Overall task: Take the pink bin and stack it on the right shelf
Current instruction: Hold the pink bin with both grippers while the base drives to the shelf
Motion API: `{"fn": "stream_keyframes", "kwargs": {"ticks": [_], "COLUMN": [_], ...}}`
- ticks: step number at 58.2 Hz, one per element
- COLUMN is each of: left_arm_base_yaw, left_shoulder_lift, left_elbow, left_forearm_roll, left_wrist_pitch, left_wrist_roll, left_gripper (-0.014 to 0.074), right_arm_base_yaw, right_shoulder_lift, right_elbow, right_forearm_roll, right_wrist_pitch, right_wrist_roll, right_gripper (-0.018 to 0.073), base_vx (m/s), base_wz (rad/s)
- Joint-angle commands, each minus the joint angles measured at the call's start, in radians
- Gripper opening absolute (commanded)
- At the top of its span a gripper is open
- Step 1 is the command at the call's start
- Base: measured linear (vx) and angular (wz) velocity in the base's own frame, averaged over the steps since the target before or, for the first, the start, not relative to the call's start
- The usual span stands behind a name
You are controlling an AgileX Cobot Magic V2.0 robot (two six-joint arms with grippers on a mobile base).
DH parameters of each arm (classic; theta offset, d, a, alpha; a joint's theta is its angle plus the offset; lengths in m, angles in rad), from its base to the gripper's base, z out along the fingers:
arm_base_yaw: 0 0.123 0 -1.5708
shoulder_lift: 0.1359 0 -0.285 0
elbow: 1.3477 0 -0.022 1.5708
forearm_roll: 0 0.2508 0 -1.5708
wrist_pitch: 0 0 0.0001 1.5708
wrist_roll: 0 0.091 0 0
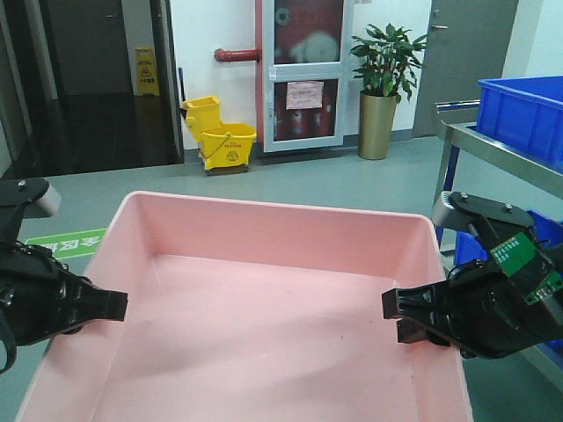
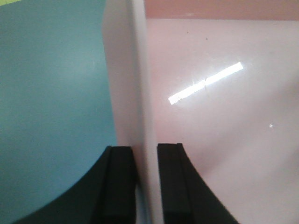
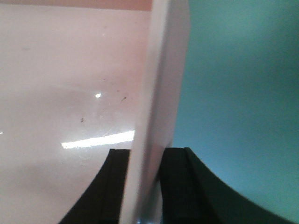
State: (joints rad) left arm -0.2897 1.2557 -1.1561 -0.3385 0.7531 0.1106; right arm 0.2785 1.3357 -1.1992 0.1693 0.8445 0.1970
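Note:
The pink bin [image 1: 281, 299] fills the lower middle of the front view, empty, with both grippers holding it by its side walls. My left gripper [image 1: 116, 305] is shut on the left wall; in the left wrist view the wall [image 2: 133, 84] runs between the two black fingers of the gripper [image 2: 145, 156]. My right gripper [image 1: 393, 309] is shut on the right wall, which the right wrist view shows as a pale edge [image 3: 156, 93] pinched in the gripper [image 3: 145, 158]. The right shelf is in view.
A steel rack [image 1: 493, 148] stands close on the right with a blue crate [image 1: 523, 114] on top and another below. Grey-green floor [image 1: 352, 180] lies ahead. Farther off are a yellow mop bucket [image 1: 222, 134], a potted plant [image 1: 380, 88] and doors.

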Motion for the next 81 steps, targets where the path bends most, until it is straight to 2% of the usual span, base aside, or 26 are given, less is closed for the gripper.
{"fn": "stream_keyframes", "kwargs": {"ticks": [1,38,81], "left_arm_base_yaw": [-0.001,-0.001,-0.001], "left_shoulder_lift": [-0.038,-0.038,-0.038], "left_elbow": [-0.036,-0.036,-0.036], "left_forearm_roll": [-0.032,-0.032,-0.032], "left_wrist_pitch": [-0.079,-0.079,-0.079], "left_wrist_roll": [0.011,0.011,0.011], "left_gripper": [-0.0005,-0.0005,-0.0005], "right_arm_base_yaw": [-0.012,-0.012,-0.012], "right_shoulder_lift": [-0.030,-0.030,-0.030], "right_elbow": [-0.036,-0.036,-0.036], "right_forearm_roll": [-0.030,-0.030,-0.030], "right_wrist_pitch": [-0.064,-0.064,-0.064], "right_wrist_roll": [0.001,0.001,0.001], "right_gripper": [-0.0008,-0.0008,-0.0008], "base_vx": [0.49,0.46,0.37], "base_wz": [-0.08,-0.26,-0.67]}}
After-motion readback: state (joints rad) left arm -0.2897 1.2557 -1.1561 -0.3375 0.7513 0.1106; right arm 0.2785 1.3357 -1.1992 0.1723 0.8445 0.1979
